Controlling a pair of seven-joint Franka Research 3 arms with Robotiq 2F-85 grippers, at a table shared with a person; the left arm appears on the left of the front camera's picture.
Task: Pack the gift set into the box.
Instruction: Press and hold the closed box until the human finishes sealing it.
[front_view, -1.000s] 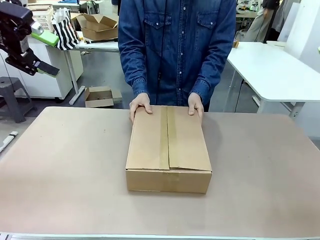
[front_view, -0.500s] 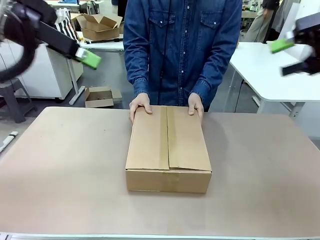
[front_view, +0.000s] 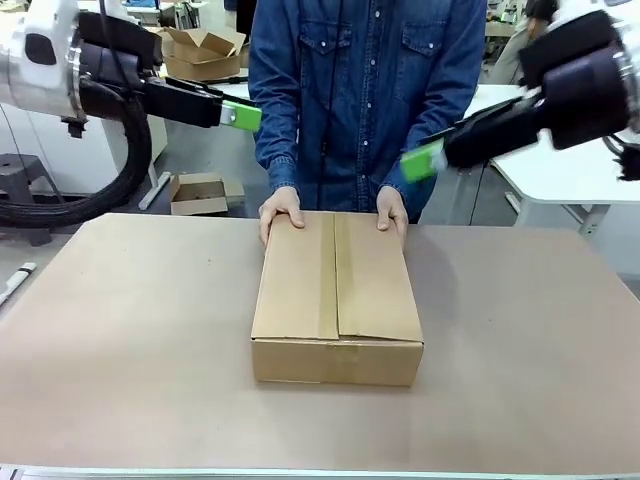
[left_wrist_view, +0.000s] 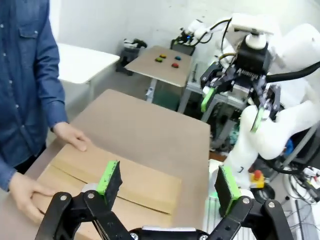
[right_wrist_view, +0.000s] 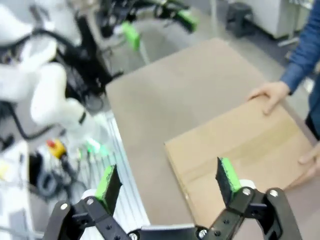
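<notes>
Lengthwise box (front_view: 337, 295), short end frontward

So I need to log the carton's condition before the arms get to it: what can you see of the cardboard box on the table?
The box is a plain brown corrugated cardboard carton, wide and low, lying flat near the middle of the table. Its top flaps are folded shut, meeting along a lengthwise seam; one sits slightly over the other. Brown tape runs along the seam; no print shows. The person's two hands rest on its far edge. Neither gripper touches it; both hang open in the air above.
</notes>
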